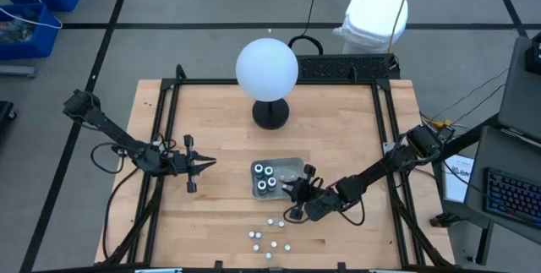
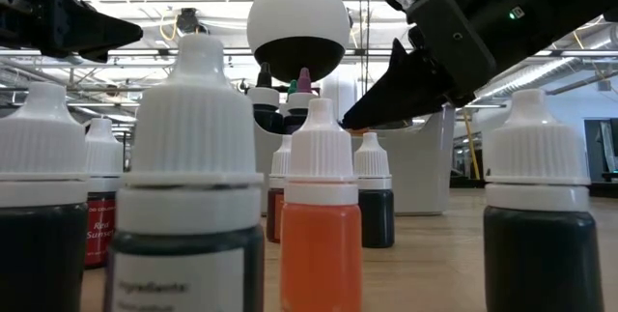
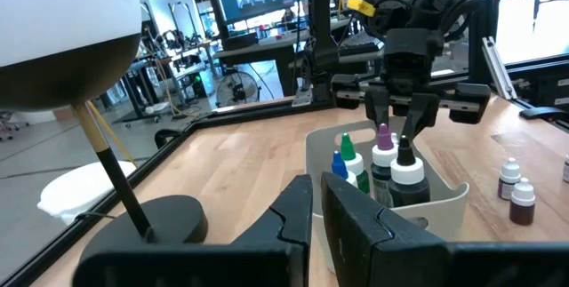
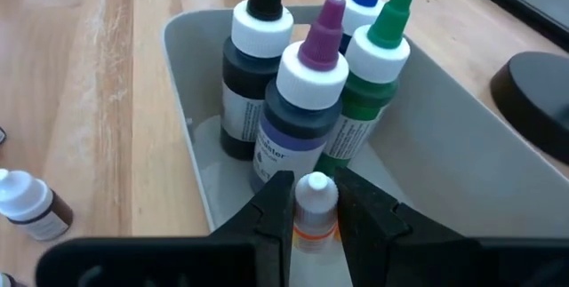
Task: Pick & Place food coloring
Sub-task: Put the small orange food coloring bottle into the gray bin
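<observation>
The grey tray (image 1: 292,164) sits mid-table and holds dark food coloring bottles (image 4: 298,100) with black, purple, blue and green tips, standing upright. My right gripper (image 4: 316,180) is at the tray's near edge (image 1: 297,190), shut on a small white-capped orange bottle (image 4: 316,203). Several small white-capped bottles (image 1: 269,236) stand on the table near the front edge, and they fill the low view (image 2: 323,206). My left gripper (image 1: 203,164) hovers left of the tray with its fingers (image 3: 302,225) shut, touching nothing. My right gripper pinches the small orange bottle between its two fingers, one on each side of the white cap and upper body (image 4: 316,194). The fingers come slanting down from the table's near right, over the tray's near wall (image 4: 197,158). The gripper hides the bottle's lower end.
A white globe lamp (image 1: 266,68) on a black base (image 1: 270,114) stands behind the tray. A black frame rail (image 1: 279,81) borders the wooden table. Bare wood lies between my left gripper and the tray (image 3: 444,203).
</observation>
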`<state>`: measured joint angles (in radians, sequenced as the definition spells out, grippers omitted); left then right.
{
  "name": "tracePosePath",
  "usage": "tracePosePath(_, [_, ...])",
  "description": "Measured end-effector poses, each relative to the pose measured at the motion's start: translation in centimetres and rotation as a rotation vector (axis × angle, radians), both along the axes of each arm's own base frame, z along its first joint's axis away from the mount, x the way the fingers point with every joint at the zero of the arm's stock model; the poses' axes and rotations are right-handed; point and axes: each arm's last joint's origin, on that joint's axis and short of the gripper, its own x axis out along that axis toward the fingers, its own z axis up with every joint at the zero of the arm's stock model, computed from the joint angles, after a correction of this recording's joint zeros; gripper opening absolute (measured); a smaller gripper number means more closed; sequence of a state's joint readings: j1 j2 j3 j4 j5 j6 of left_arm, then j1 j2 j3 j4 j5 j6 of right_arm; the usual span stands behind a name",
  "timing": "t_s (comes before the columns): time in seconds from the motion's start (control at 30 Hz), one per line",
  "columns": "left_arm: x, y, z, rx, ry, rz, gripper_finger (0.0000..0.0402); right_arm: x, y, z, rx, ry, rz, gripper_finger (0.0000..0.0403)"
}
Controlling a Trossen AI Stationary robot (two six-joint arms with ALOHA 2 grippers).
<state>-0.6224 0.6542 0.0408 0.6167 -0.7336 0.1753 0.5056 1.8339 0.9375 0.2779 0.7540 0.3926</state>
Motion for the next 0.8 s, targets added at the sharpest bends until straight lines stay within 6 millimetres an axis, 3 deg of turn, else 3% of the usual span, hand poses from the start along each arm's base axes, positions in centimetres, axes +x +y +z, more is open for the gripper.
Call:
tracePosePath(0.37, [0.00, 0.00, 0.01, 0.000, 0.000, 0.000, 0.0037, 0.00, 0.00, -0.01, -0.068, 0.028, 0.040, 0.0059])
tracePosePath(0.8, [0.00, 0.00, 0.00, 0.000, 0.000, 0.000, 0.0037, 0.62, -0.31, 0.58, -0.004, -0.059, -0.001, 0.0059])
